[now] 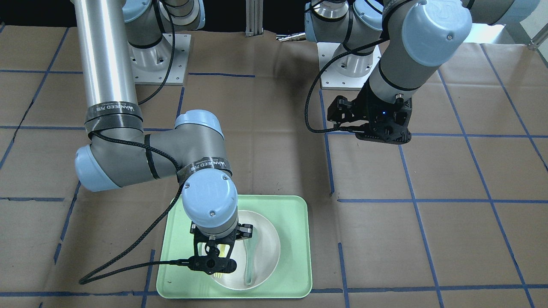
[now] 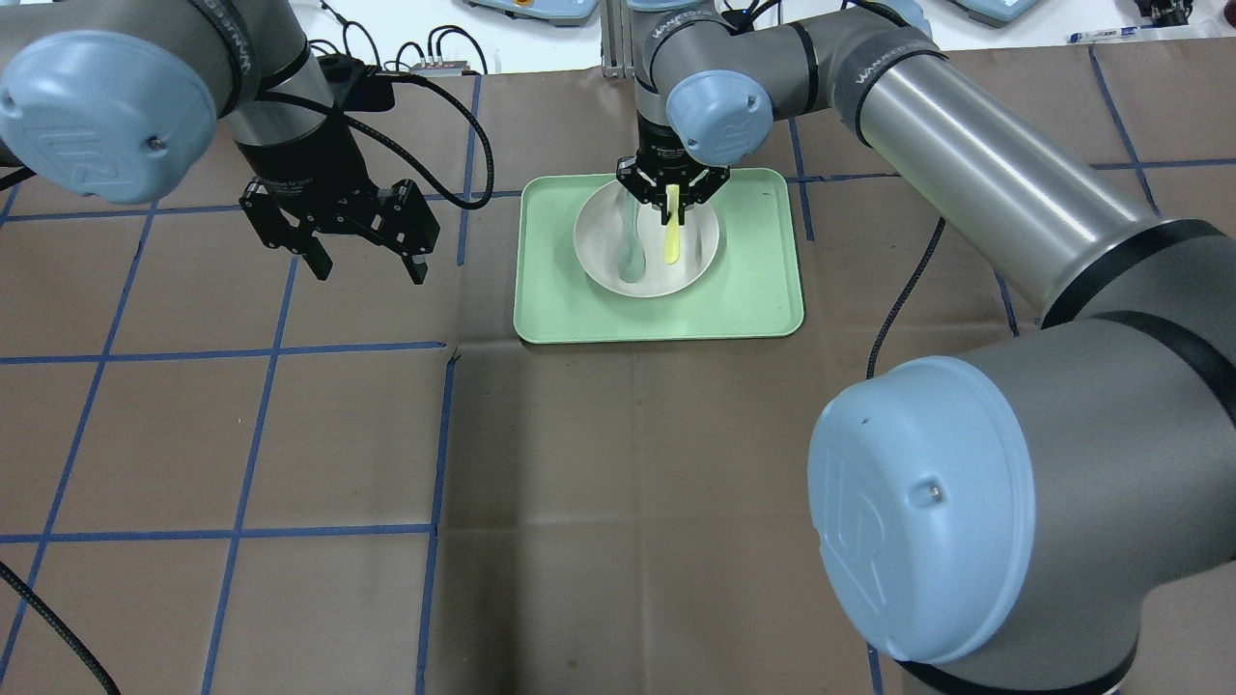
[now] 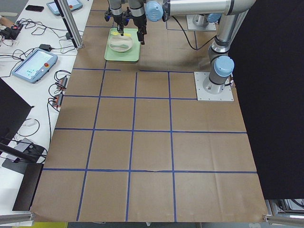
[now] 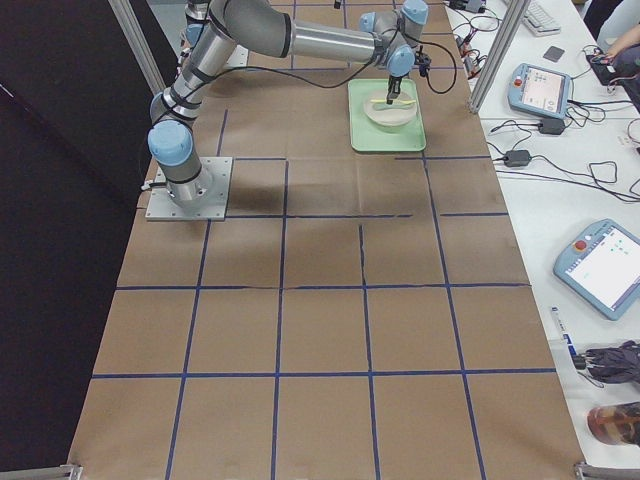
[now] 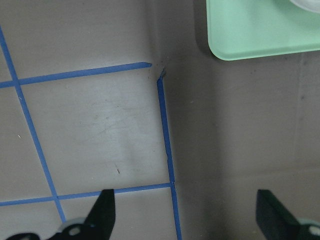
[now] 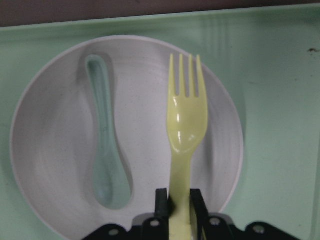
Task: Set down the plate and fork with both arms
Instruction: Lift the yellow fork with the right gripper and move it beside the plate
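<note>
- You have one plate, one light-yellow fork, one grey-green spoon and one mint-green tray. There are two arms, each with one hand.
- The plate sits in the tray, and the spoon lies in the plate.
- The fork is over the plate, just beside the spoon and parallel to it, with its tines pointing away from the robot. You cannot tell whether it touches the plate.
- The surface is covered in brown paper marked into squares with blue tape. The tray sits toward the operators' edge.
- Beyond that edge a white bench carries two teach pendants and loose cables.
- The right arm stretches far across the surface, its wrist pointing straight down over the plate. The right hand pinches the fork's handle between its fingers.
- The left arm hangs over bare paper, well apart from the tray. The left hand points down, with its fingers spread and nothing between them.
</note>
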Controlling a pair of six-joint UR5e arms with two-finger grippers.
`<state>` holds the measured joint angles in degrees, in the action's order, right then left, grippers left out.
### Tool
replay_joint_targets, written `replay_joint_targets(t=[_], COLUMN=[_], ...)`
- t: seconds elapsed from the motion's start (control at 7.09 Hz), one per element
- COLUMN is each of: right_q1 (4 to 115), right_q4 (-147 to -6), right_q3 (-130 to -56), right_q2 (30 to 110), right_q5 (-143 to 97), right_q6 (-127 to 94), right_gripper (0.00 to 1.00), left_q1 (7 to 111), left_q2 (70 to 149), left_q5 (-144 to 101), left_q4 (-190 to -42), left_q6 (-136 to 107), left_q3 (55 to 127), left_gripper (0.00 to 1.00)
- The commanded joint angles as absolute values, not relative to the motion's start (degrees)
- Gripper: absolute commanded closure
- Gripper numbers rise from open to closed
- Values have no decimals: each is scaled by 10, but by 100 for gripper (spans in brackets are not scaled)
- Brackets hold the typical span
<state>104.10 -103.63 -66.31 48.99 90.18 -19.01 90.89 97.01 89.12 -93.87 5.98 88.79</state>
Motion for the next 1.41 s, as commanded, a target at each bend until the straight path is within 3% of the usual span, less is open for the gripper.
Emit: replay_joint_targets(t=[0.0, 0.56, 1.27], right_q1=[1006, 971, 968], right_q4=[-1031, -1043, -1048], right_q3=[-665, -719, -706], right_q2=[493, 482, 479], right_q5=[915, 923, 923], right_q6=[-162, -127, -126], right_gripper=[100, 100, 97], left_q1=[910, 911, 910], left_q2=[979, 969, 969], left_q5=[891, 892, 891], left_q4=[-939, -939, -939], left_q6=[60, 60, 59], left_q3=[877, 886, 891], left_gripper=[0, 0, 0])
